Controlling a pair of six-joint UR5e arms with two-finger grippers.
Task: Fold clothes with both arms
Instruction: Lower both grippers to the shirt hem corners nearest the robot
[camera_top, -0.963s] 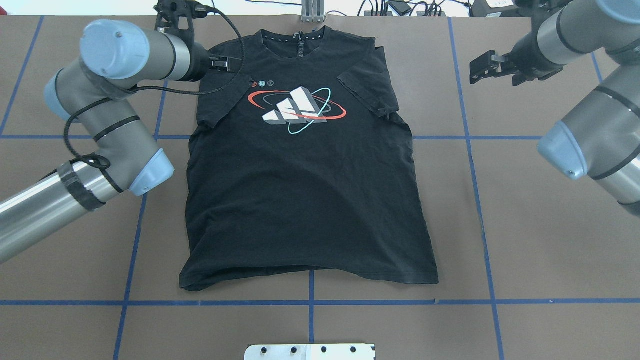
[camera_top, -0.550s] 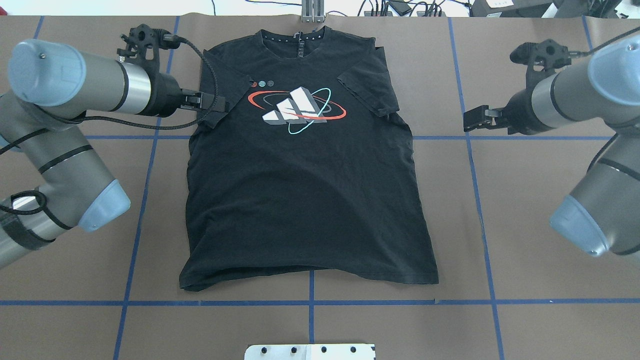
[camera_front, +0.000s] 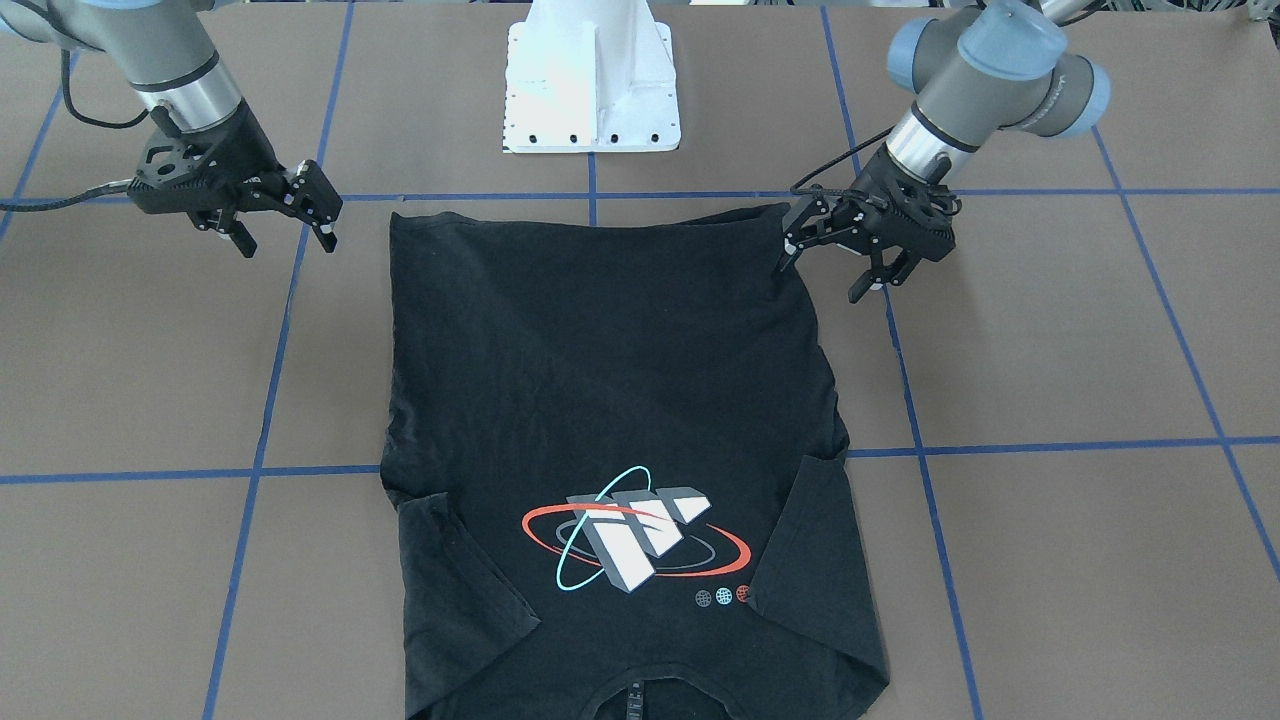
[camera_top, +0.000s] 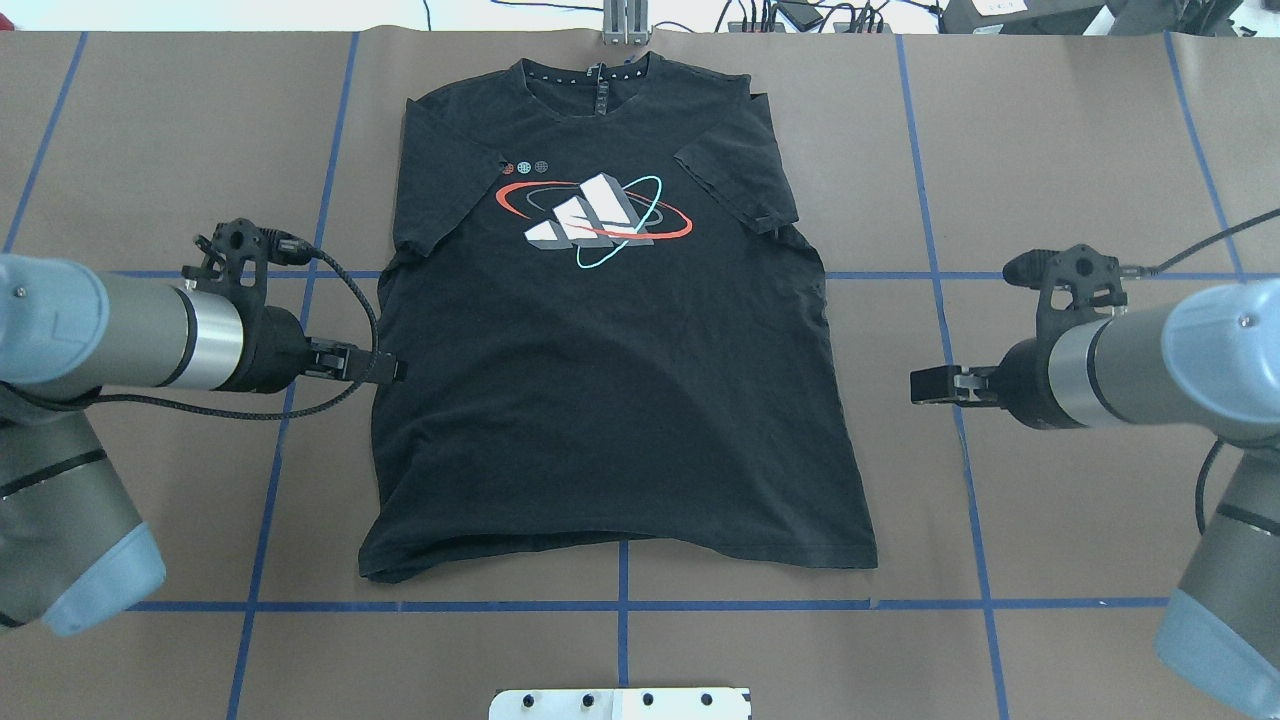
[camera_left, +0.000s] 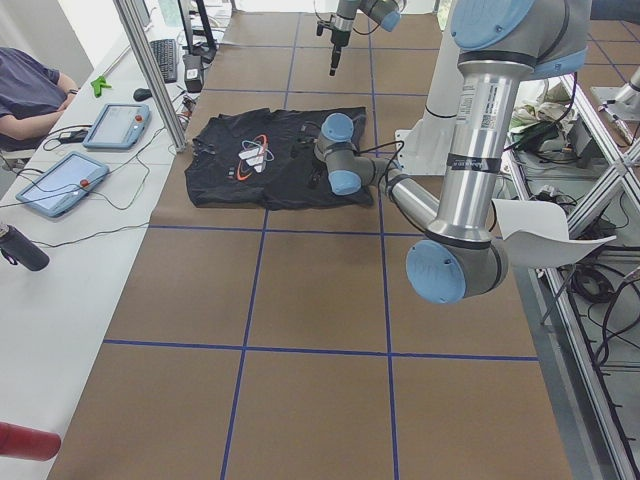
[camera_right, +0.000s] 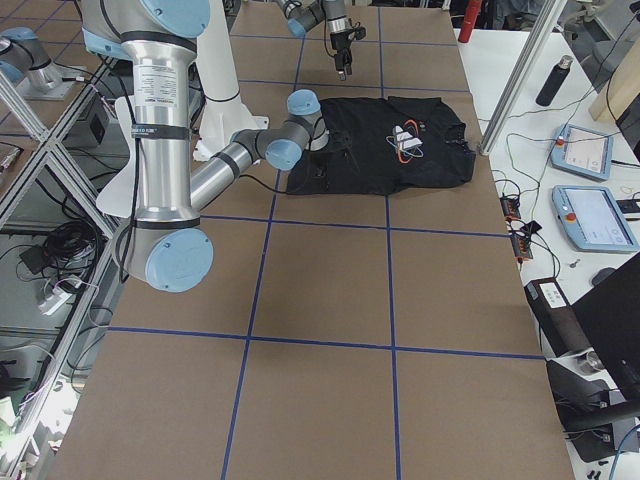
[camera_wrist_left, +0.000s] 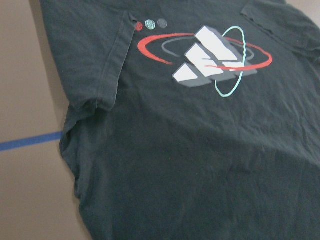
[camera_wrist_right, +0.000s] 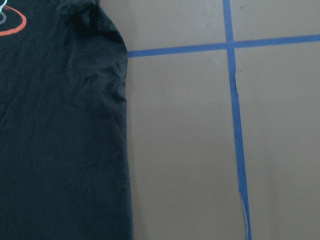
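The brown surface (camera_top: 1050, 150) carries the black T-shirt (camera_top: 600, 400) flat and graphic-up, midway between its left and right edges. The shirt's long axis runs from the collar, near the far edge, to the hem, which faces the robot's edge. Both sleeves are folded in over the chest.

The left arm (camera_top: 120, 330) and the right arm (camera_top: 1170, 355) reach in from opposite sides, roughly square to that axis and level with the lower body of the shirt. So the shirt lies straight inward from each of them.

The left end effector (camera_top: 390, 368) is the nearer one. Its tip sits right at the shirt's left side edge, and in the front-facing view its jaws stand apart with that edge between them. It does not touch the cloth. The right end effector (camera_top: 925, 385) also has its jaws spread and holds nothing. It is near the right side edge but clear of it, with bare surface between.

I judge the coming grasp depends on the right one closing that gap, so that both take the side edges at matching points.

A second ago both end effectors were up beside the sleeves, toward the far edge. They have since travelled back along the shirt's sides toward the robot. The shirt itself has not shifted.
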